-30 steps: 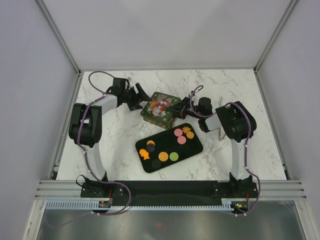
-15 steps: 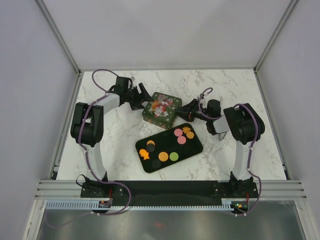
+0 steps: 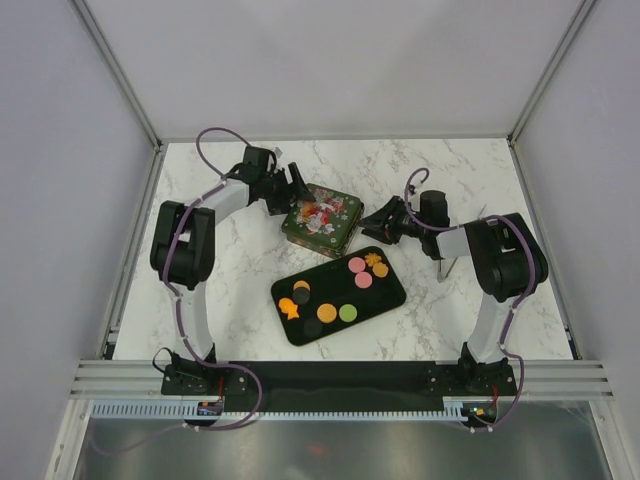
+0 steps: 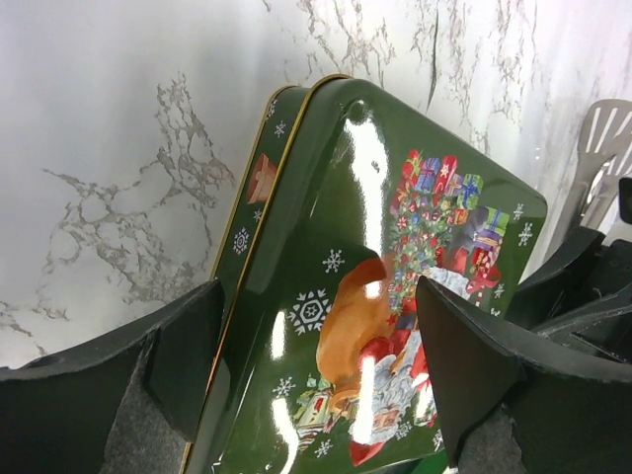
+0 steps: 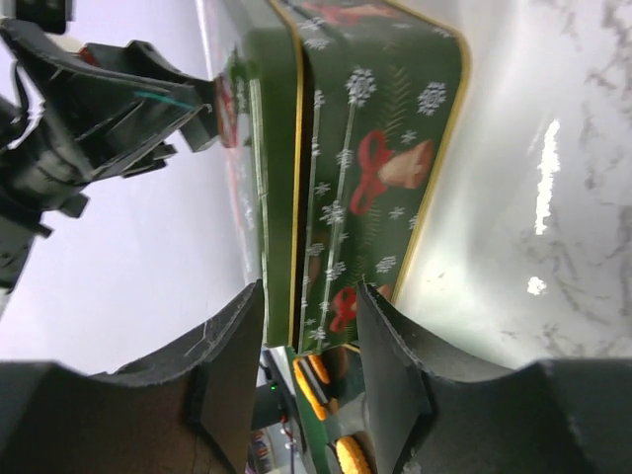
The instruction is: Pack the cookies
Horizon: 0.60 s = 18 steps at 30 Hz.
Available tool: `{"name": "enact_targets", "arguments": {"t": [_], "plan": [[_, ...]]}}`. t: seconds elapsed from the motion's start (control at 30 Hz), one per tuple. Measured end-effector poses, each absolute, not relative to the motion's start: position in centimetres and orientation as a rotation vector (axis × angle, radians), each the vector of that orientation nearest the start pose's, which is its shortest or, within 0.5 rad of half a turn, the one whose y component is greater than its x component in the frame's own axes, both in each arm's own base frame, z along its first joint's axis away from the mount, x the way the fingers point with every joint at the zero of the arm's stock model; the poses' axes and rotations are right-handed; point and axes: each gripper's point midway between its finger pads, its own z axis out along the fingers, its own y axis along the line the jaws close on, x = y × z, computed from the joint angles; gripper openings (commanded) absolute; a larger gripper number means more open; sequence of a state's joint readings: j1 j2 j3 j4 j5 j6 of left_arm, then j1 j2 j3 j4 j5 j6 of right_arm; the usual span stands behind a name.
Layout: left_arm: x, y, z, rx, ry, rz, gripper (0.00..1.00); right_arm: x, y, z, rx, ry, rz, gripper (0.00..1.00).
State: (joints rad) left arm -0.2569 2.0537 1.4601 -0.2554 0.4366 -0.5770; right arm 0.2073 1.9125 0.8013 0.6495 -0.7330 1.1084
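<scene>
The marble surface (image 3: 230, 290) carries a black tray (image 3: 325, 285) toward the front. Just behind it sits a green Christmas tin (image 3: 322, 218) with its lid (image 4: 395, 197) on, so the step in hand looks to be getting that lid off before anything can be packed. The left pincer (image 4: 318, 296) hangs wide over the tin's far left corner, one finger by the side wall and the other above the glossy lid, gripping nothing that I can see. The right pincer (image 5: 308, 291) stands about half apart just off the tin's right side, empty, with the tin's wall and gold-edged rim showing between its fingers. To do this well, one pincer should brace the base low on its wall. The other should take the lid's rim alone and lift straight up. A hold spanning both parts would clamp them together, and the slick metal will likely skate on the marble if unbraced. The cookies (image 3: 356, 265) lie on the tray, orange, pink, green and dark.
</scene>
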Motion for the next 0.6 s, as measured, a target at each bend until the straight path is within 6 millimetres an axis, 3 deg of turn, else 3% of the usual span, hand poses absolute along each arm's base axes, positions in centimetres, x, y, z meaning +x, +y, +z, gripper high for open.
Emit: {"name": "enact_targets", "arguments": {"t": [0.17,0.37,0.6], "plan": [[46.0,-22.1,6.7,-0.15,2.531,-0.849,0.86,39.2,22.5,6.4,0.491,2.271,1.419,0.6],[46.3,-22.4,7.1,-0.081,2.537,-0.79,0.86,41.0,22.4,6.8,0.462,2.283,1.315,0.71],[46.1,-22.5,6.9,-0.034,2.551,-0.739,0.86,42.2,25.1,8.5,0.364,2.286,1.255,0.73]]}}
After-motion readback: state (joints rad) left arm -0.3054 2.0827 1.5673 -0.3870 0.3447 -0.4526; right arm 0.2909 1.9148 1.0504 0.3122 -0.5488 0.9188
